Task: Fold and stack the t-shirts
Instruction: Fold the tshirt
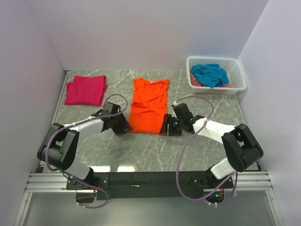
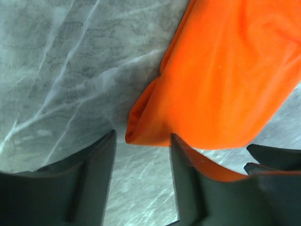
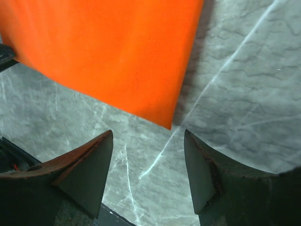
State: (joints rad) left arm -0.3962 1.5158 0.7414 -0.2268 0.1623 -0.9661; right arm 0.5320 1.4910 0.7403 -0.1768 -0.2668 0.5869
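Note:
The orange t-shirt (image 1: 148,106) lies on the table, sides folded in, collar to the far side. My left gripper (image 1: 123,126) is open at its near left corner (image 2: 136,134); the corner lies between the fingertips, not yet gripped. My right gripper (image 1: 165,127) is open at the near right corner (image 3: 167,123), just short of it. The magenta-pink t-shirt (image 1: 85,89) lies folded at the far left. The teal-blue t-shirt (image 1: 209,74) is crumpled in the basket.
A white lattice basket (image 1: 237,75) stands at the far right corner, with pink cloth under the teal shirt. White walls close in the table on three sides. The grey marble tabletop (image 1: 155,150) shows in front of the orange shirt.

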